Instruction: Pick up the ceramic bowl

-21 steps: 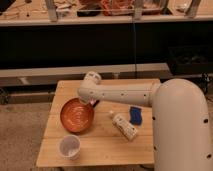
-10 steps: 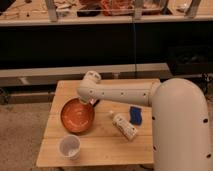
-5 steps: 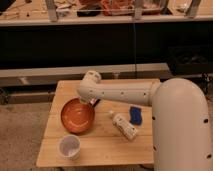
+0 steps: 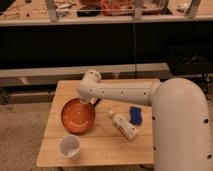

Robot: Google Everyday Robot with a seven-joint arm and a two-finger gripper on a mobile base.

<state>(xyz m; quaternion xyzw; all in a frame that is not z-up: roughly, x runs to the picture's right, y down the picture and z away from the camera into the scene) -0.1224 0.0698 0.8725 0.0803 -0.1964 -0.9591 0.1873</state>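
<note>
So the ceramic bowl (image 4: 78,115) is held by the claw just above the wooden tabletop (image 4: 107,145), left of the middle, orange inside facing up, and it looks lifted only a little. The arm (image 4: 120,92) reaches in from the right across the far half of the tabletop and bends down at its left end, which puts the claw (image 4: 93,101) right at the bowl's far-right rim. Honestly I can't tell exactly how it has hold of the rim, because the wrist hides most of it and only a dark bit pokes out beside the bowl. My read is we're at the lifting step, with the grasp itself already done. Next move probably calls for keeping a firm pinch on that thin rim and lifting straight up, slow, since a wide shallow bowl held by one edge will want to tip. There's a small white cup (image 4: 69,146) on the near side of the bowl, plus a white bottle (image 4: 125,126) lying on its side and a blue thing (image 4: 135,114) off to the right, all apart from the bowl.
</note>
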